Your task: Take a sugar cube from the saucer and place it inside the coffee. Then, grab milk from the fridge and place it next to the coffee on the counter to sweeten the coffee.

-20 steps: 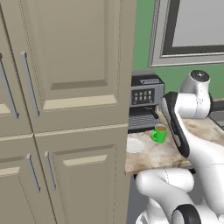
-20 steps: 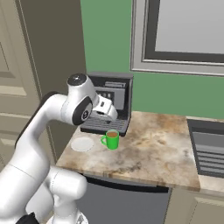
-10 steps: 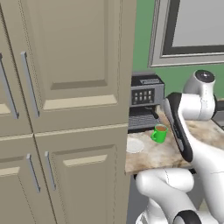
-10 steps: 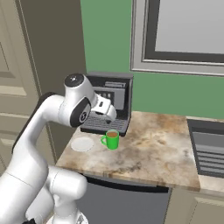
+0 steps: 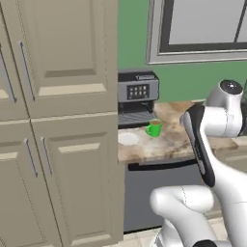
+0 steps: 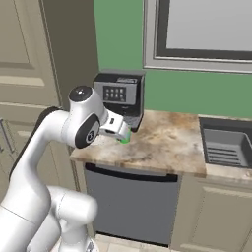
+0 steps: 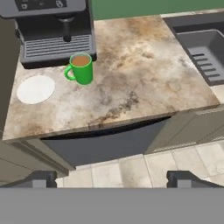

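- On the counter [image 7: 144, 65], just in front of the coffee machine [image 7: 52, 26], we see the coffee [image 7: 81, 68]: a bright green mug, upright, handle turned toward the saucer [image 7: 36, 89], brown liquid near its brim.
- We judge the mug rigid and fairly light, but glossy and full enough to slop. Anything should be set down beside it without a knock.
- Just beside the mug, apart from it, the saucer is a flat white round. Its face reads plain white, and a sugar cube is too small to make out on it from this height. We cannot tell whether one is already in the drink.
- We expect such a cube to be featherweight, hard and crumbly. It is best pinched lightly across two opposite flat faces.
- Well back from the counter edge hangs the gripper [image 7: 114, 180], fingertips spread wide with nothing between them.
- Beyond the mug, marbled stone runs to a grey sink [image 7: 205, 48]. A dark dishwasher front [image 7: 105, 146] sits below, and tall beige cabinets [image 5: 62, 72] stand at the counter's end.
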